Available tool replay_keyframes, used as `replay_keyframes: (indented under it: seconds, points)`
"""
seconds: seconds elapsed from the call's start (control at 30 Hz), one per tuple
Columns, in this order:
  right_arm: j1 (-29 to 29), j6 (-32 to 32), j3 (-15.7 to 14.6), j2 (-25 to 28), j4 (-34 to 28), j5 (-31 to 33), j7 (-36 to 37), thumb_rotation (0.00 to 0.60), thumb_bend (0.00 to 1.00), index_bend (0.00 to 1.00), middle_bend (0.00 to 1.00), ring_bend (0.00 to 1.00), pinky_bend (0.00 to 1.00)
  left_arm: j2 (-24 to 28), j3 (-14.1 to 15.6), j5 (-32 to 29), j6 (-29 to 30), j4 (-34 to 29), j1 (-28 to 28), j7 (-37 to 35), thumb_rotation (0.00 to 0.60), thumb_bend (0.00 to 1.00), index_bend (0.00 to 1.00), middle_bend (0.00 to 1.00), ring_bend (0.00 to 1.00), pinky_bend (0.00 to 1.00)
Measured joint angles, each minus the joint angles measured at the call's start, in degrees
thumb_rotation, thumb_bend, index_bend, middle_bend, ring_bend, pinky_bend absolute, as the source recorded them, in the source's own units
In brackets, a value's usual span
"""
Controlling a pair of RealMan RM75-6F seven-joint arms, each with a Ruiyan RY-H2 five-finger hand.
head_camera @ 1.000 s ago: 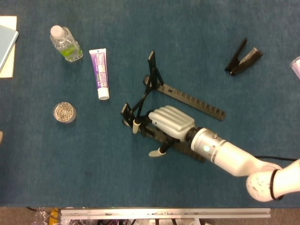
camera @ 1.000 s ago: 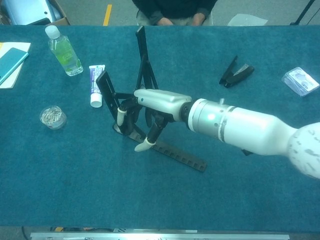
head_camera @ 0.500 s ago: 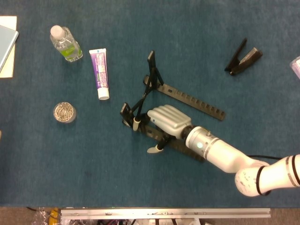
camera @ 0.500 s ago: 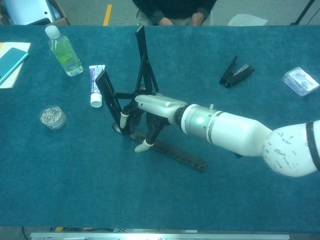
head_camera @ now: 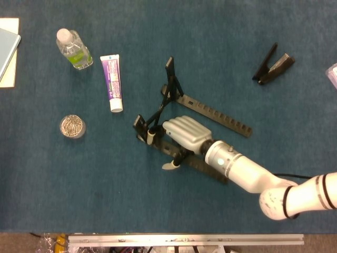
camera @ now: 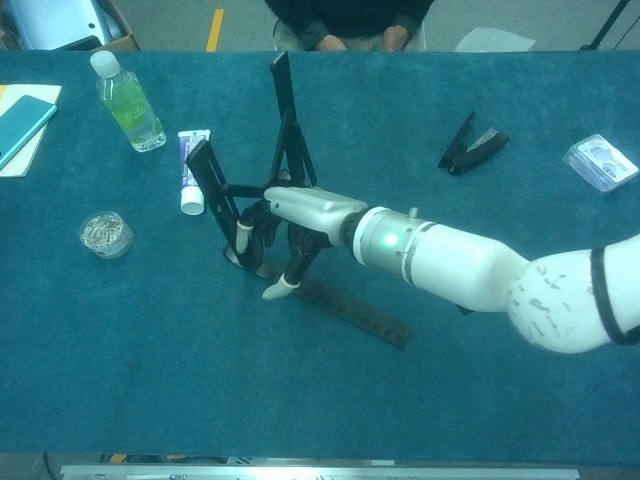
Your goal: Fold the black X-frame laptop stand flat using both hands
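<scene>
The black X-frame laptop stand stands unfolded at the table's middle, its crossed struts upright and its notched far rail lying flat. My right hand lies over the near rail, fingers curled down around it and the lower struts. A white-tipped finger pokes out toward the table's front. In the chest view the same right hand grips the stand's base beside the left upright plate. No left hand shows in either view.
A water bottle, a toothpaste tube and a small round tin lie left of the stand. A black stapler sits far right, a card box beyond it. Notebooks lie at the left edge.
My right hand has slid a little left and away along the near rail, and the stand's near left corner shifted left with it. The far rail stays put.
</scene>
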Motion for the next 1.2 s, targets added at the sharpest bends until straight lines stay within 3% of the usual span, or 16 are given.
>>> replay_keyframes:
  seconds: [0.27, 0.47, 0.7, 1.2]
  points:
    - [-2.26, 1.42, -1.71, 8.51, -4.04, -0.97, -0.13, 0.600, 0.07, 0.38, 0.47, 0.34, 0.47, -0.30, 0.13, 0.16, -0.37, -0.06, -0.09, 0.22, 0.600, 0.34, 0.00, 0.02, 0.00, 0.00]
    - [-3.55, 2.40, -0.58, 12.32, -2.54, 0.56, 1.51, 0.600, 0.08, 0.38, 0.47, 0.34, 0.47, -0.51, 0.08, 0.32, -0.67, -1.02, -0.35, 1.38, 0.600, 0.34, 0.00, 0.02, 0.00, 0.00]
    - [-3.14, 0.89, 0.43, 11.58, 1.96, 2.44, 2.37, 0.600, 0.07, 0.38, 0.47, 0.34, 0.47, -0.47, -0.04, 0.00, -1.17, -1.90, -0.61, 2.60, 0.600, 0.34, 0.00, 0.02, 0.00, 0.00]
    - [0.30, -2.50, 2.90, 4.83, 12.29, 5.98, 2.34, 0.600, 0.08, 0.38, 0.47, 0.34, 0.47, -0.42, -0.29, -1.23, -1.74, -1.49, -0.56, 2.50, 0.600, 0.34, 0.00, 0.02, 0.00, 0.00]
